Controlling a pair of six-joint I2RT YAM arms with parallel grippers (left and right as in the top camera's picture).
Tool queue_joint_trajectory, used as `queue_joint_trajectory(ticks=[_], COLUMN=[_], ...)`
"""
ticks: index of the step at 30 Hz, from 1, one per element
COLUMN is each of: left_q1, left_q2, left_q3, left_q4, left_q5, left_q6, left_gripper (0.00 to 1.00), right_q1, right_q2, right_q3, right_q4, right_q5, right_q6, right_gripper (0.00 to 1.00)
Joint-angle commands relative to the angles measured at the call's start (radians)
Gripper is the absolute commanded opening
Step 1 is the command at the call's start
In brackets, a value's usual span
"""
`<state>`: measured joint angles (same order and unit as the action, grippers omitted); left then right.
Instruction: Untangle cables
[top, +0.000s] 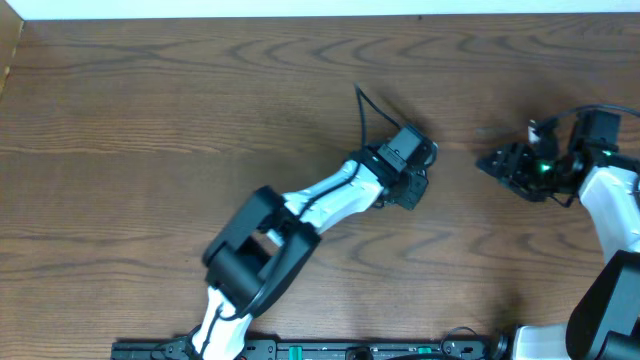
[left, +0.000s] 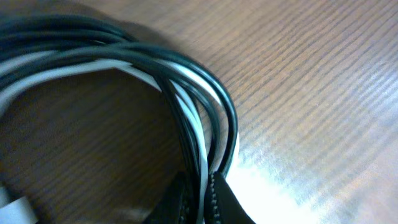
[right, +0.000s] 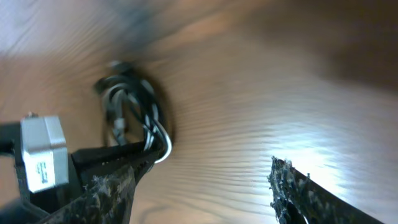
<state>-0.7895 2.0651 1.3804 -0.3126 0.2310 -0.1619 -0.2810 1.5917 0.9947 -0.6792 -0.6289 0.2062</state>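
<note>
The cables (left: 186, 81) are a looped bundle of black strands and one white strand lying on the wooden table. My left gripper (left: 198, 200) is shut on the bundle where the strands come together. In the overhead view the left gripper (top: 416, 184) sits mid-table and hides the bundle. In the right wrist view the coil (right: 134, 112) lies ahead and to the left, with the left gripper's finger clamped on it. My right gripper (right: 199, 186) is open and empty, a short way to the right of the coil. It also shows in the overhead view (top: 493, 162).
The wooden table (top: 150, 120) fills the overhead view, with its far edge along the top. The left arm (top: 300, 210) crosses from the bottom left to the middle. The right arm (top: 610, 190) stands at the right edge. A thin black cord (top: 364, 112) arcs behind the left wrist.
</note>
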Motion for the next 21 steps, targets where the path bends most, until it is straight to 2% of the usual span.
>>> queue_joint_trajectory(ticks=[1, 5, 11, 16, 21], left_q1=[0.044, 0.096, 0.197, 0.246, 0.261], left_q2=[-0.193, -0.325, -0.399, -0.399, -0.399], left_q3=[0.019, 0.019, 0.019, 0.019, 0.019], left_q4=[-0.030, -0.072, -0.156, -0.217, -0.220], left_q5=[0.003, 0.113, 0.298, 0.357, 0.361], left_q6=[-0.059, -0.095, -0.129, -0.129, -0.193], left_gripper=[0.08, 0.08, 0.08, 0.07, 0.07], right_q1=[0.061, 0.127, 0.244, 0.349, 0.431], right_q2=[-0.038, -0.079, -0.162, -0.179, -0.178], right_q3=[0.008, 0.008, 0.008, 0.008, 0.008], right_q4=[0.042, 0.201, 0.455, 0.512, 0.461], right_q5=[-0.206, -0.410, -0.383, -0.311, -0.213], right_q6=[-0.073, -0.045, 0.160, 0.217, 0.245], right_gripper=[0.66, 0.68, 0.73, 0.74, 0.73])
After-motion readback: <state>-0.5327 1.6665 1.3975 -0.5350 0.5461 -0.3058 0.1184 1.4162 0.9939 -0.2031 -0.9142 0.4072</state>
